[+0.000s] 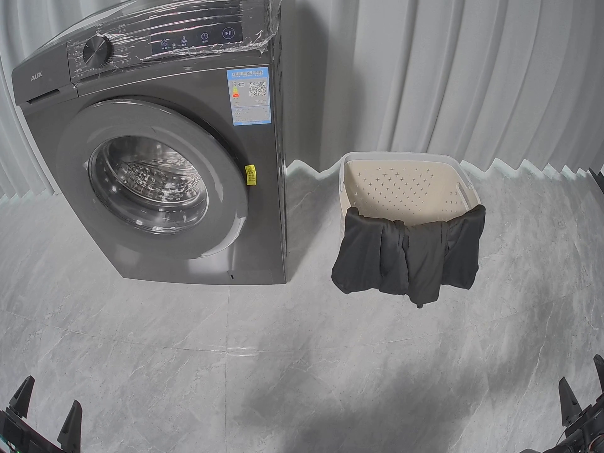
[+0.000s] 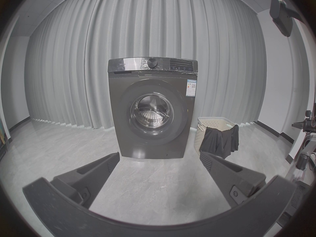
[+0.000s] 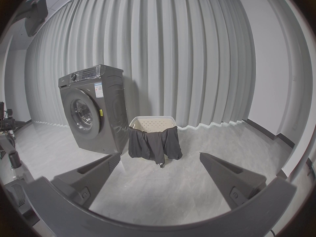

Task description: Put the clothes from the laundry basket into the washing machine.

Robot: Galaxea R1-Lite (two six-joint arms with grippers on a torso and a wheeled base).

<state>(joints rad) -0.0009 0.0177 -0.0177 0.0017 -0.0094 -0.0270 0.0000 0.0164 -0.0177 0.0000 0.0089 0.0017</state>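
A grey front-loading washing machine (image 1: 163,158) stands on the floor at the left, its round door (image 1: 148,184) shut. To its right sits a cream laundry basket (image 1: 402,187) with a dark garment (image 1: 409,256) draped over its near rim and hanging down outside. The washing machine (image 2: 152,107) and basket (image 2: 214,125) lie well ahead of my left gripper (image 2: 159,157), which is open and holds nothing. My right gripper (image 3: 159,157) is open too, far short of the garment (image 3: 154,145). Low at the head view's corners are the left gripper (image 1: 45,407) and right gripper (image 1: 582,385).
Pale marble-look floor (image 1: 302,360) spreads wide between me and the machine and basket. White pleated curtains (image 1: 440,64) close off the back. A dark skirting and wall (image 3: 273,135) run along the right side of the room.
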